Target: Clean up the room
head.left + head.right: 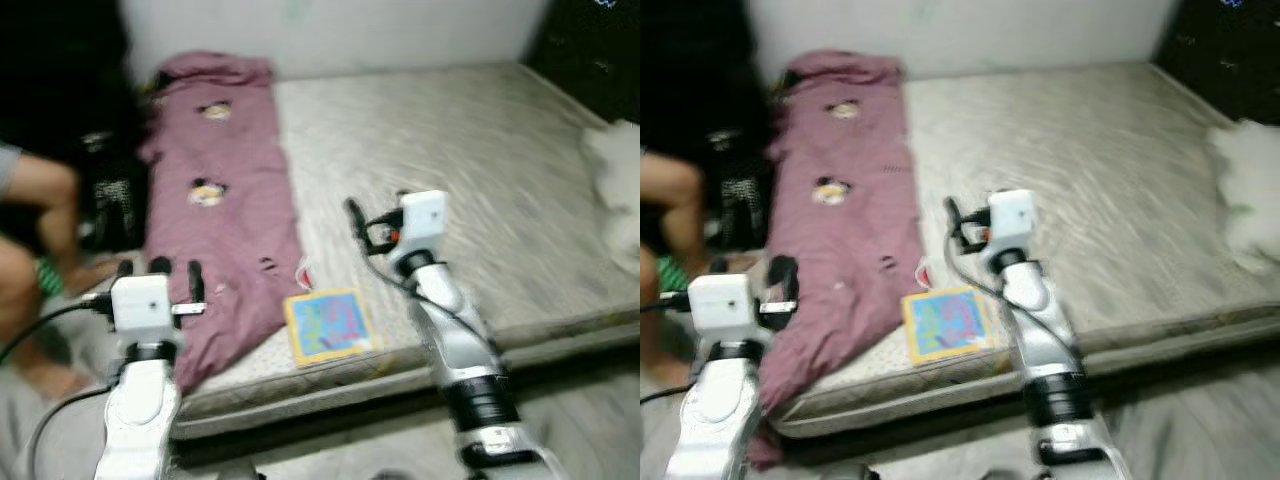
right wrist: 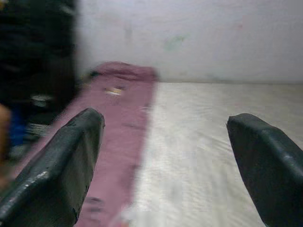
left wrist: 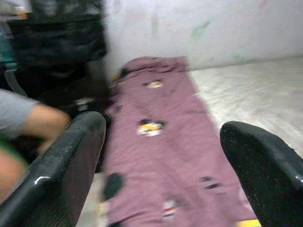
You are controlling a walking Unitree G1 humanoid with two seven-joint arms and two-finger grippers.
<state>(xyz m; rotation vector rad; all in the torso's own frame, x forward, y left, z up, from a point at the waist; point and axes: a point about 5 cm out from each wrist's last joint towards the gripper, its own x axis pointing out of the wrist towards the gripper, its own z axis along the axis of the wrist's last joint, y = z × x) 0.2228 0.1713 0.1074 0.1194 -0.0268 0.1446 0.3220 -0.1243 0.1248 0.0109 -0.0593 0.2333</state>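
Nearest: left hand held up at the near-left corner of the bed, fingers spread w/ nothing between them; in the wrist view its two black fingers frame the purple blanket. Right hand also released, empty, hovering over the mattress just past the colourful book.

Book lies flat on the near edge of the bed, its left side touching or just overlapping the blanket's edge; can't tell which, pics are blurred. It looks like the likeliest first pick, approx. between both arms.

To do it well: let the view settle before reaching. Bring the right hand back toward the book & come in low from the bed edge, since a flat thin thing gives little to pinch. Avoid catching blanket cloth w/ it.

Farther: blanket runs along the bed's left side to the wall. White fluffy thing at far right. A person's legs beside the bed on the left, so keep the left arm's swings small.
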